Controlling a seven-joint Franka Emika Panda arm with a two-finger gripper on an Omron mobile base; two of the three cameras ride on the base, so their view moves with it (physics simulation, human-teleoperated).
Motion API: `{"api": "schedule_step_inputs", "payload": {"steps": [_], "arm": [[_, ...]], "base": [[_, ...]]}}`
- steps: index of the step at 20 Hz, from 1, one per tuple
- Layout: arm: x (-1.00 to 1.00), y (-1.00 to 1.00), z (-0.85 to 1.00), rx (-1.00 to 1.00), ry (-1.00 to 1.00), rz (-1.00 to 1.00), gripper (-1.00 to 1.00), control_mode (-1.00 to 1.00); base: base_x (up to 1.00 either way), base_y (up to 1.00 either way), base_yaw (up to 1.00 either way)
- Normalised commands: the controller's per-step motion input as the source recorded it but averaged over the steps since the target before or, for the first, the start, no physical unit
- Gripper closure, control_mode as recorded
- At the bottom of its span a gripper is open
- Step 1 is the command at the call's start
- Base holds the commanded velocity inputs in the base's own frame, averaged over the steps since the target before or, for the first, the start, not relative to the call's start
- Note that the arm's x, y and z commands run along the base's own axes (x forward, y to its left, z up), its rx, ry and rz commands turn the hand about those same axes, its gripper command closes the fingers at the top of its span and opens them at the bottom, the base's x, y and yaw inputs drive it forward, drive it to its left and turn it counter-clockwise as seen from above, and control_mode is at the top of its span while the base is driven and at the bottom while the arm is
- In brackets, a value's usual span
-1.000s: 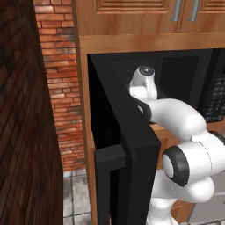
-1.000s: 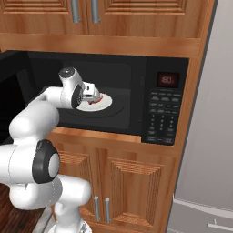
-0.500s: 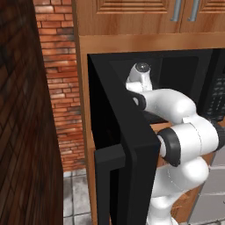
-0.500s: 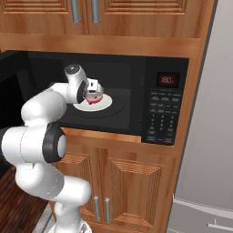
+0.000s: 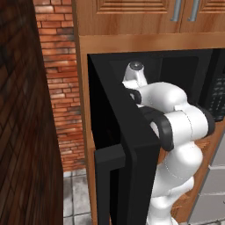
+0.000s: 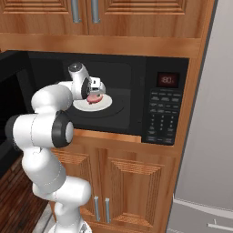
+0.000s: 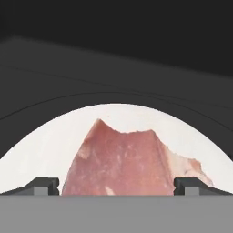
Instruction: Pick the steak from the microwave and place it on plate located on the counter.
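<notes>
The task was at its opening stage, with nothing yet lifted. The microwave [image 6: 113, 98] stood with its door [image 5: 127, 154] swung wide, and the arm reached into the dark cavity. In the right base view the gripper [image 6: 95, 91] hung just above the steak [image 6: 94, 98], which lay flat on a white round dish [image 6: 105, 104] on the cavity floor. The hand view looked down on it at a slant: the pinkish slab [image 7: 129, 159] sat between the two finger tips [image 7: 43, 185], one to each side, the jaws spread as wide as they went and clasping nothing. Whether the tips already touched the dish could not be told. So the reach into the oven looked done and the approach nearly so; what remained, as I judged it, was the last bit of descent, the closing on the meat, the lift clear of the dish, the withdrawal through the door opening without striking the door, and the carry to the plate on the worktop. Most of the job therefore still lay ahead.
</notes>
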Motion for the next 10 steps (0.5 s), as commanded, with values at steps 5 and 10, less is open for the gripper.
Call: {"api": "schedule_step_inputs", "payload": {"steps": [5, 10], "arm": [[0.06, 0.00, -0.34, -0.06, 0.02, 0.00, -1.00, -1.00], [0.00, 0.00, -0.25, -0.01, 0.01, 0.00, -1.00, -1.00]], "base": [[0.00, 0.00, 0.00], [0.00, 0.00, 0.00]]}}
